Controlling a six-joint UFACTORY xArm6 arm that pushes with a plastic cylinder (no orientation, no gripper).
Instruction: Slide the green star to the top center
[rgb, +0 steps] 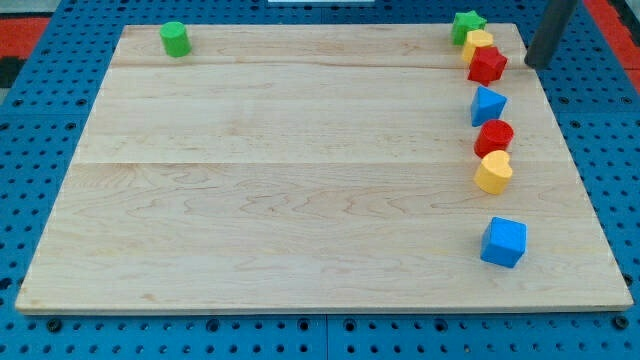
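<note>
Progress on the task appears minimal: the green star-shaped block (467, 24) sits at the wooden board's (300, 180) top right corner, well apart from the top centre where it belongs. It touches a yellow block (478, 42) just below it, which in turn abuts a red star-like block (488, 66). Further down the view's right side stand a blue angular block (488, 104), a red rounded block (494, 135), a yellow heart-like block (493, 173) and a blue cube (503, 242). A green cylinder (175, 39) rests alone at the top left. The dark rod ends in the tip (535, 64), which stands beside the board's right edge, just right of the red star-like block and lower right of the green star; it grips nothing and touches no block. Judged from this layout, the whole leftward push along the top edge remains to be done. The pale planked board lies on a blue perforated table (300, 340), with red surfaces (20, 30) at the upper corners.
</note>
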